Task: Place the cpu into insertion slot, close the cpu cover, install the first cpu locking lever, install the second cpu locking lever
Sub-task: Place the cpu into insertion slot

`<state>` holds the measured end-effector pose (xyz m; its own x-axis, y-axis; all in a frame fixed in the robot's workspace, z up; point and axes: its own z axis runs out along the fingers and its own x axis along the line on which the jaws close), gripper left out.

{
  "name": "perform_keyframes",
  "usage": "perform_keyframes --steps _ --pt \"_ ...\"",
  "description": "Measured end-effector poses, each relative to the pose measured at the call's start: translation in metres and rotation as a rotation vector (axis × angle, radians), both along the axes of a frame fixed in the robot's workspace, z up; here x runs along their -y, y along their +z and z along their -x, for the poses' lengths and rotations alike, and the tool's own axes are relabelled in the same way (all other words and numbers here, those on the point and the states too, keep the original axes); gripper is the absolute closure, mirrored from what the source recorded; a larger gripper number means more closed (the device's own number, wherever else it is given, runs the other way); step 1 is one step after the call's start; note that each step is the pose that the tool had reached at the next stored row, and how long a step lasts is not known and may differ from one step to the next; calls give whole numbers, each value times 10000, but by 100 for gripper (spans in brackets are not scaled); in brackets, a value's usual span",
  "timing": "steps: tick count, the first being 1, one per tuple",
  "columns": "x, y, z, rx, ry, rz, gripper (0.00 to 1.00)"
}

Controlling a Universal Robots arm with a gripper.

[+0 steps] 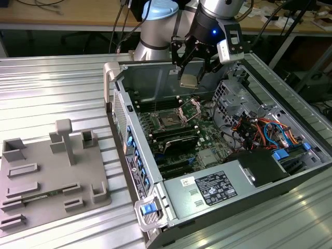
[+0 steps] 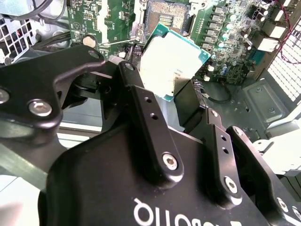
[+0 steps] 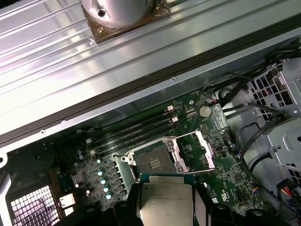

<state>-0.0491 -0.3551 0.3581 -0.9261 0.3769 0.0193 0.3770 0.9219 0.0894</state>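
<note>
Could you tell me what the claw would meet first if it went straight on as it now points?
Probably the open black square socket on the green motherboard, beside the raised silvery cover frame; the claw holds the square silver-tan chip above it, though depth is unclear.

Black claw (image 1: 191, 74), silver-tan chip (image 2: 174, 59) with green rim, green board (image 2: 87, 21) below the claw, grey ribbed table (image 1: 52, 88) beside it.

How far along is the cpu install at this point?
Nothing is finished yet. In hand: the gripper holds the cpu in the air, apart from the empty socket. The cover stands open beside the socket. Seating the cpu, closing the cover and fastening both levers are left.
</note>
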Motion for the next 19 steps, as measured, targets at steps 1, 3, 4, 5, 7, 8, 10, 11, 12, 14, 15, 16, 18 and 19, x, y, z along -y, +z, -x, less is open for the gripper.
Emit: perform_keyframes --steps 1,3,4,5,7,8,10,11,12,14,15,16,18,19 --pt "0 0 0 0 0 0 46" --pt "0 0 0 0 0 0 46" --pt "0 0 0 0 -1 0 46" --pt "0 0 0 0 0 1 46" --pt "0 0 0 0 -1 0 46" --pt "0 0 0 0 -1 0 46" --pt "0 0 0 0 -10 0 46" --pt "0 0 1 0 -73 0 46" --pt "0 0 3 0 -172 1 46" --pt "0 0 4 -1 -369 2 46" --pt "0 -1 4 -2 -480 3 46" --pt "1 -2 4 -1 -587 2 46" --pt "0 -5 4 0 -875 1 46" --pt "0 -7 4 0 -984 0 46"
